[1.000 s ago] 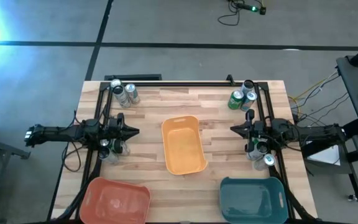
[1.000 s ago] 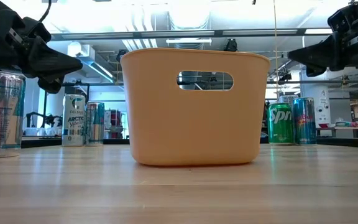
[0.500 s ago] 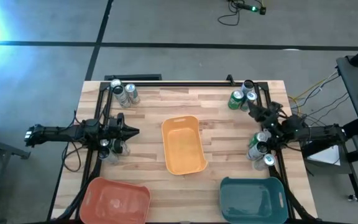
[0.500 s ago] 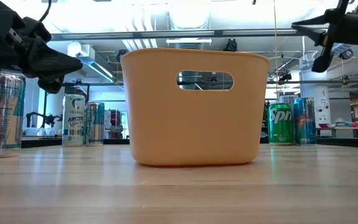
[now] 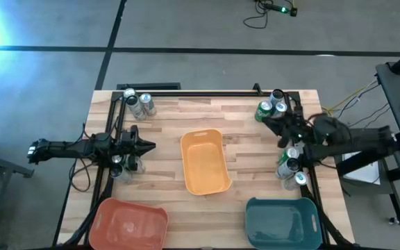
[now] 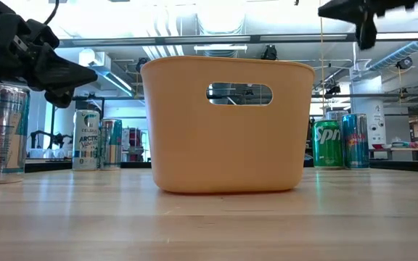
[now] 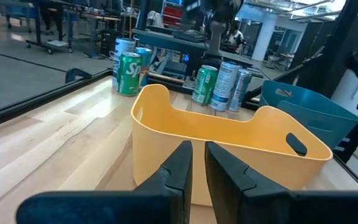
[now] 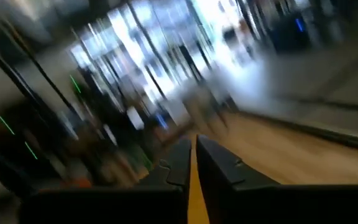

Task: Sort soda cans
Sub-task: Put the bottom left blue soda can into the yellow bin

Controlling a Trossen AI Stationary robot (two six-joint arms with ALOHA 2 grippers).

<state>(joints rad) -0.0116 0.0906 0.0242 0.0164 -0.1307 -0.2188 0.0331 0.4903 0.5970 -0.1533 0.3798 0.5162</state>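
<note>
Reaching toward the far-right cluster of soda cans, judging by the right tool sitting just beside it, fingers nearly closed, empty. Next: open, line up on one can, avoid knocking neighbours. Left tool waits mid-left, nearly shut, empty, pointing at the orange bin. More cans at far-left and both worktop edges; red bin and teal bin at the near side.

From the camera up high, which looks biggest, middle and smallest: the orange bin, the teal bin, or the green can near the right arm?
1. and 2. The orange bin and teal bin look about alike in the high view, so I won't rank them.
3. The green can is clearly smallest.
</note>
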